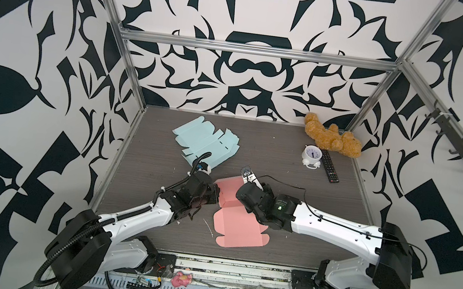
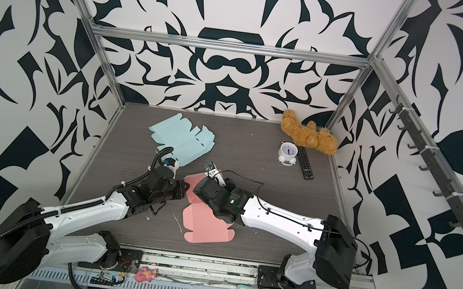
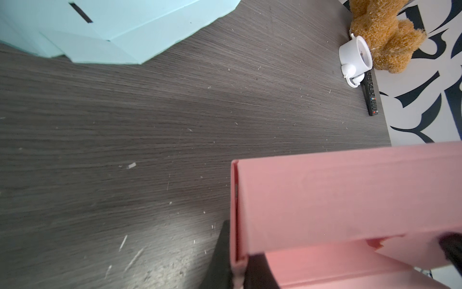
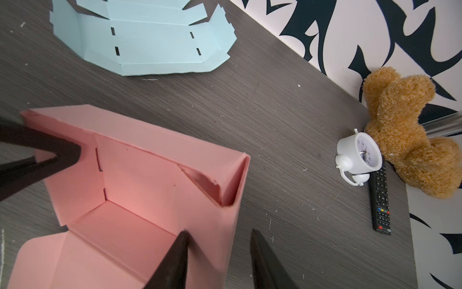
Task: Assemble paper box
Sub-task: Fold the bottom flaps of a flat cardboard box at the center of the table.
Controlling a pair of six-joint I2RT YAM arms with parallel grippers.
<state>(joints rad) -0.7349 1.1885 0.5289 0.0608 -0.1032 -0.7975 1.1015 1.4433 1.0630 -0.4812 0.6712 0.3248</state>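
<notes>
In both top views we see the pink box [image 1: 239, 228] [image 2: 207, 227] half-folded on the dark table [image 1: 268, 156], toward its front and between the two arms; the lid flap lies flat toward the near edge, and the walls stand up at the far end; the left gripper [image 1: 215, 194] meets the box's left wall. A flat blue blank [image 1: 203, 140] lies farther back on the left, well apart from the box; a teddy bear [image 1: 334, 137], a white alarm clock [image 1: 312, 156] and a remote [image 1: 330, 166] sit close together in the far right corner.

In the left wrist view we find the left gripper clenched on the end of an upright pink wall; a dark finger [image 3: 220, 252] presses on either side of the card edge.

In the right wrist view the right gripper [image 4: 217, 262] grips nothing; its jaws stand apart, one finger [image 4: 172, 260] inside the box, the other outside over the table, the side wall between them; the outer finger stands clear of the card; whether the inner one touches, we cannot tell; the left gripper pinches the opposite wall's corner.
</notes>
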